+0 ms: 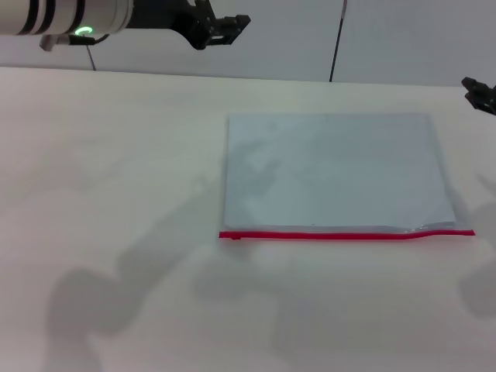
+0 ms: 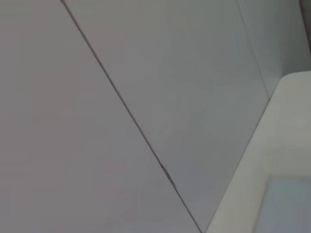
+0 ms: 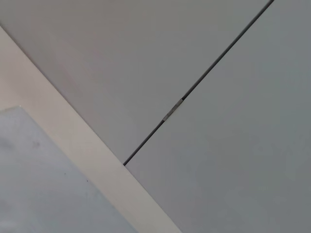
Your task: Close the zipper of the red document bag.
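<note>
Lying flat at your 2 o'clock, the red document bag (image 1: 337,174) shows its zipper (image 1: 345,234) nearest you; left gripper (image 1: 229,27) and right gripper (image 1: 480,93) hover apart, fingers partly open.

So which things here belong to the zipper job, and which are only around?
For the job:
- bag, flat on the table
- zipper, along the bag's near edge
- left gripper, raised at the back, just left of the middle
- right gripper, at the right edge of the head view

Only around:
- table
- wall behind
</note>
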Action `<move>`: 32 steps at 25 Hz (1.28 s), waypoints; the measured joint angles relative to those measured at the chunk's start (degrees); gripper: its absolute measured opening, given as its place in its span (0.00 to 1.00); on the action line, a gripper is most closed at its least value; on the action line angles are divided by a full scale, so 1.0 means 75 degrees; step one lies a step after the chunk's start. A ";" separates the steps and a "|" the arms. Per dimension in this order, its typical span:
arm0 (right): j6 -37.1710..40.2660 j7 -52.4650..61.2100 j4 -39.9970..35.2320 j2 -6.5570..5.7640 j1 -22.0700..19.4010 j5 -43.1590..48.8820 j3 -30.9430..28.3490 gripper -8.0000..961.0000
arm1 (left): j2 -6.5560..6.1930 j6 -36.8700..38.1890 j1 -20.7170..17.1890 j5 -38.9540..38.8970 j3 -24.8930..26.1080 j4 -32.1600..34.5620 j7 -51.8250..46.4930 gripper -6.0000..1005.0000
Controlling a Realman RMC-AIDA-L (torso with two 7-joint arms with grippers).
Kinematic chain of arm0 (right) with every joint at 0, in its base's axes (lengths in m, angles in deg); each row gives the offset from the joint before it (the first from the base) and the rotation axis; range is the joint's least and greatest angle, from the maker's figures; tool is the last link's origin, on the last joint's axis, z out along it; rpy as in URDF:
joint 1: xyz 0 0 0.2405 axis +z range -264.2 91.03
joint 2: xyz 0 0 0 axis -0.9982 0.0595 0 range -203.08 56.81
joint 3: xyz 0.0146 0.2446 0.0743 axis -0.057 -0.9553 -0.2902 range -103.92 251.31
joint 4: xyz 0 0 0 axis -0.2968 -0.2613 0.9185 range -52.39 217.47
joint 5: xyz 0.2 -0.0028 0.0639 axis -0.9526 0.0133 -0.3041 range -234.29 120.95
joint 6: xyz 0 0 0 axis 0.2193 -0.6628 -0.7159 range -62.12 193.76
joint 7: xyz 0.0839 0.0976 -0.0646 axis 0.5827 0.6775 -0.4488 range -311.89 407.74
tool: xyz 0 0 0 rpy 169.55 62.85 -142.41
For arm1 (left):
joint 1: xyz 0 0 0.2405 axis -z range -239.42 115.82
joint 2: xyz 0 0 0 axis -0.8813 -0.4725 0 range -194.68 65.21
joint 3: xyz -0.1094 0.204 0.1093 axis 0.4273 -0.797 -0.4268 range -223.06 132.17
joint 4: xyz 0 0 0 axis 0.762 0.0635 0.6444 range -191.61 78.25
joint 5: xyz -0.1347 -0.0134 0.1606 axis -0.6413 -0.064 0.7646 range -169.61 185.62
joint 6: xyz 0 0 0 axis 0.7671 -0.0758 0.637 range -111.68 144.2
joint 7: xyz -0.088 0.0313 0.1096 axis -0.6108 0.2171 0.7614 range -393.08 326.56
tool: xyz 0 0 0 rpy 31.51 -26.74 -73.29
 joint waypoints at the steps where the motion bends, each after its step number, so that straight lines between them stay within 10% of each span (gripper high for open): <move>1: -0.0016 0.0024 0.0000 0.0001 -0.0001 0.0000 0.0000 0.60 | 0.0002 0.0037 -0.0007 0.0000 0.0014 0.0001 0.0000 0.46; 8: -0.0820 0.0377 0.0212 0.0003 -0.0118 -0.0053 0.0209 0.66 | 0.0015 0.1053 -0.0647 -0.1138 -0.0029 0.0003 0.0371 0.61; 22: -0.6748 0.0744 0.2752 -0.0005 -0.0691 -0.2977 0.1059 0.66 | 0.0079 0.2497 -0.2152 -0.9656 -0.1053 -0.2262 0.6704 0.71; 32: -0.9176 0.0721 0.3632 -0.0023 -0.1151 -0.4072 0.2105 0.65 | 0.0098 0.2628 -0.2838 -1.2465 -0.1835 -0.2827 0.9214 0.70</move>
